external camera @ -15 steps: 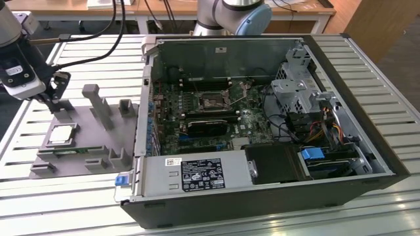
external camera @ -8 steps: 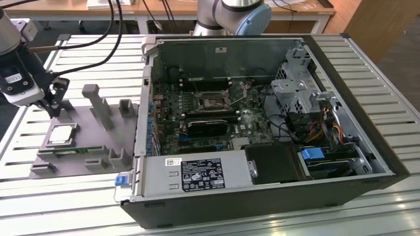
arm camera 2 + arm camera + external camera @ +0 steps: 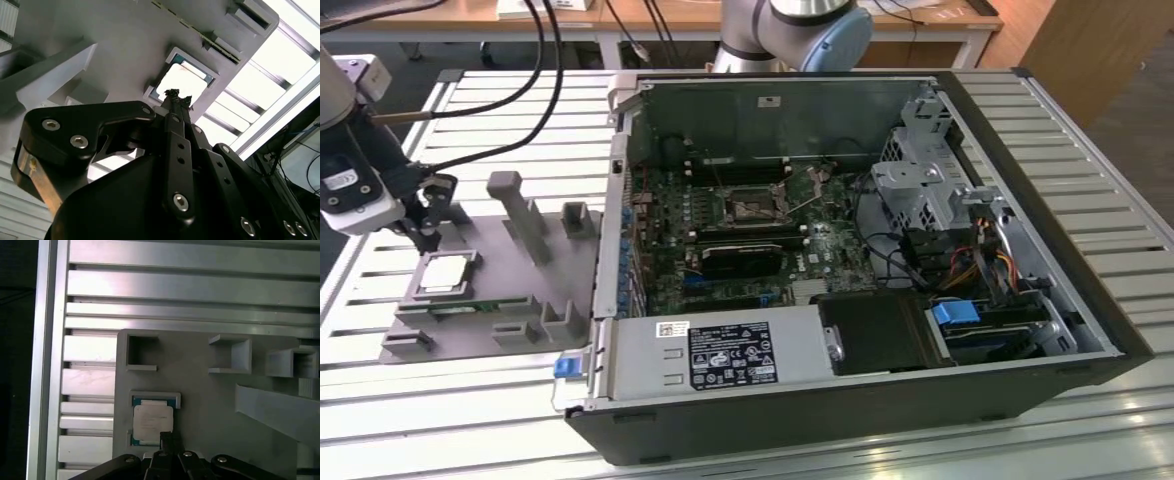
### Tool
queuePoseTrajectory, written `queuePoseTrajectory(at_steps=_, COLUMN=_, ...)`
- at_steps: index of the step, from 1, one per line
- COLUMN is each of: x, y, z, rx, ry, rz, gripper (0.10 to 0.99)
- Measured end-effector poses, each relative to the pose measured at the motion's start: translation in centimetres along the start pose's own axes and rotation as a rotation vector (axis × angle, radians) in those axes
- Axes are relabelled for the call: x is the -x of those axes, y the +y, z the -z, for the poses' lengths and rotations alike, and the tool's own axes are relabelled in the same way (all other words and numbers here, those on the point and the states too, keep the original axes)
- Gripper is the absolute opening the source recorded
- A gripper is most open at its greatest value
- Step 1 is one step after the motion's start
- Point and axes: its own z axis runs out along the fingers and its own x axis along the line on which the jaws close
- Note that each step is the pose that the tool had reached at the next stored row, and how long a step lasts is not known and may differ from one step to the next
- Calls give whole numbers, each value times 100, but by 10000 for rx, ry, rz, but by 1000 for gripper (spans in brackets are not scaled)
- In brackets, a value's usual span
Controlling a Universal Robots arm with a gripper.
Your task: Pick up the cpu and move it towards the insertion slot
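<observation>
Gripper [image 3: 167, 439] jaws pinched together, empty, poised over edge of cpu [image 3: 152, 421] lying in grey fixture [image 3: 205, 410]

Cpu [image 3: 152, 422]: silvery metal top, dull sheen. Fixture [image 3: 200, 390]: grey plastic, matt. Table [image 3: 175, 285]: ribbed aluminium, satin. Gripper [image 3: 175, 95]: black, matt, shiny screw heads. Socket [image 3: 754, 207]: shiny metal frame.

cpu [image 3: 151, 421]: one edge is covered by the end effector [image 3: 166, 437] in the first wrist view.
end effector: its body is cut off by the picture's edge in both wrist views.
insertion slot [image 3: 751, 208]: the details of its dark centre cannot be told in the exterior view.
arm [image 3: 801, 30]: cut off by the exterior view's upper edge.
</observation>
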Motion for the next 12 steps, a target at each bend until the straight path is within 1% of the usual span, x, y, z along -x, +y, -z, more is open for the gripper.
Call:
queuePoseTrajectory(at_steps=6, x=-40, y=-56, z=-67, rx=2, ry=-91, rz=2, gripper=102)
queuePoseTrajectory(at_steps=9, x=-54, y=-63, z=-109, rx=16, ry=-130, rz=6, gripper=102)
queuePoseTrajectory(at_steps=12, x=-69, y=-63, z=-152, rx=56, ry=-156, rz=4, gripper=102)
